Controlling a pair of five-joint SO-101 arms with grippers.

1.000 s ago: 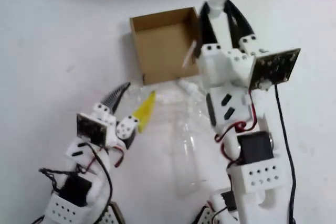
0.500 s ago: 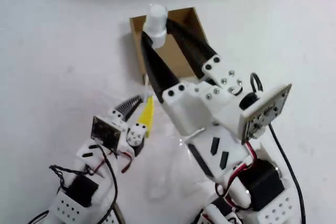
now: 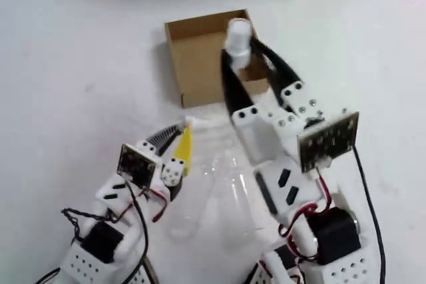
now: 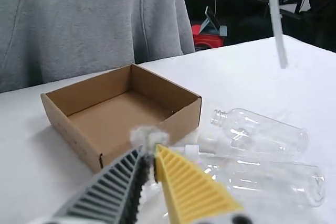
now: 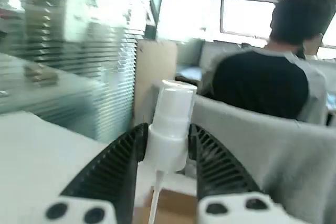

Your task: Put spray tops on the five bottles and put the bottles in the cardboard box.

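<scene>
Right hand [image 3: 241, 54], raised above the cardboard box [image 3: 200, 64] on the far side of the worktop [image 3: 80, 51], clamps a white spray top [image 3: 237, 34] upright. Left hand [image 3: 183, 128], just near of the box, is pinched closed on a small white piece [image 3: 194, 122]. Clear bottles [image 3: 241, 197] lie between the arms.

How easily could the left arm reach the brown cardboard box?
Probably yes: the cardboard box sits just ahead of the left gripper, though the right gripper holding a white spray top hangs over it.

Clear bottles [image 4: 262, 135] lie beside open cardboard box [image 4: 121, 103].
</scene>
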